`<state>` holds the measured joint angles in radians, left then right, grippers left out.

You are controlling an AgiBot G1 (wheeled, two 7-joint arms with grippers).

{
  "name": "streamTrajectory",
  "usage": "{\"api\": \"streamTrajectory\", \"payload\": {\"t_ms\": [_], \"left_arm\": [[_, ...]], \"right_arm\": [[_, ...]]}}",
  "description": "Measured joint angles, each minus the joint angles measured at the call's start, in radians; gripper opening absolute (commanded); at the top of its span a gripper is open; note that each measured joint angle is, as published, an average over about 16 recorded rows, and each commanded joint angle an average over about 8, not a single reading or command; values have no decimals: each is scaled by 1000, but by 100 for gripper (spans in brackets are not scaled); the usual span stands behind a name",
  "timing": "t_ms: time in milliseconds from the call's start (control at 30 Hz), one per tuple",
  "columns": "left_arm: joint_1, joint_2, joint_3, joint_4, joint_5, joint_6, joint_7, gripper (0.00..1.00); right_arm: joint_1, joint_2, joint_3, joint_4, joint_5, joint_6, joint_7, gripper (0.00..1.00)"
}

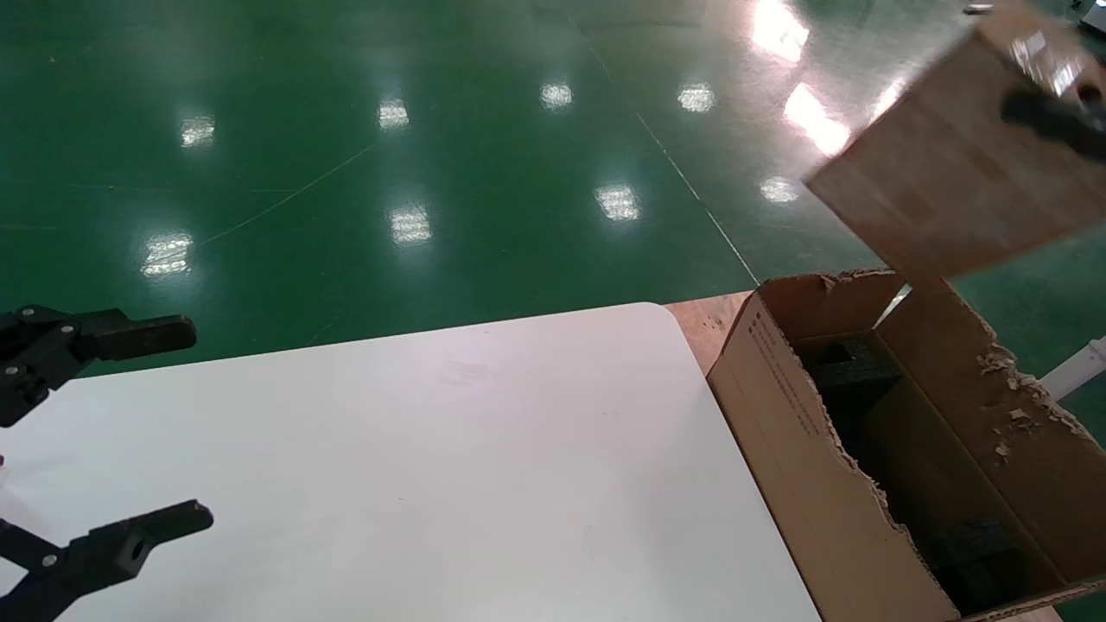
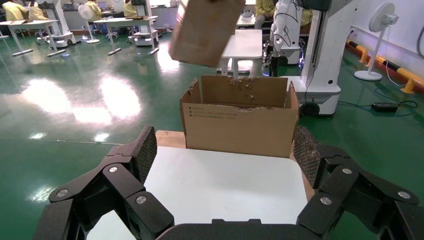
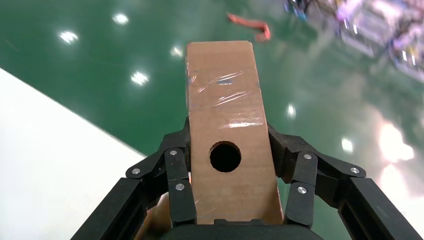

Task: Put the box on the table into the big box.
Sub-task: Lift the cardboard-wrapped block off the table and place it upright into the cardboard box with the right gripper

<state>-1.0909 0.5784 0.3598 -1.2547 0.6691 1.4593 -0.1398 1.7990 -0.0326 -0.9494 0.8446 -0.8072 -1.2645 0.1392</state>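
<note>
My right gripper point(image 3: 227, 150) is shut on the small brown box point(image 3: 226, 135), whose face with a round hole and shiny tape fills the right wrist view. In the head view the box point(image 1: 959, 164) hangs tilted in the air above the far end of the big box point(image 1: 829, 449), an open torn-edged carton with black foam inside, standing off the table's right edge. The left wrist view shows the big box point(image 2: 240, 122) with the small box point(image 2: 202, 30) above it. My left gripper point(image 1: 147, 428) is open and empty over the white table point(image 1: 449, 466) at its left side.
A brown wooden surface point(image 1: 704, 324) shows under the carton beside the table's rounded corner. Shiny green floor lies beyond. The left wrist view shows another robot's white base point(image 2: 320, 75), a fan and tables farther off.
</note>
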Motion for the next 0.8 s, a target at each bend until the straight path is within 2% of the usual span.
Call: {"api": "streamTrajectory", "payload": {"t_ms": [367, 800], "left_arm": [[0, 0, 0, 0, 0, 0, 0, 100], [0, 0, 0, 0, 0, 0, 0, 100]], "right_arm": [[-142, 118, -224, 31, 185, 160, 29, 0], [-238, 174, -521, 173, 452, 469, -77, 0]]}}
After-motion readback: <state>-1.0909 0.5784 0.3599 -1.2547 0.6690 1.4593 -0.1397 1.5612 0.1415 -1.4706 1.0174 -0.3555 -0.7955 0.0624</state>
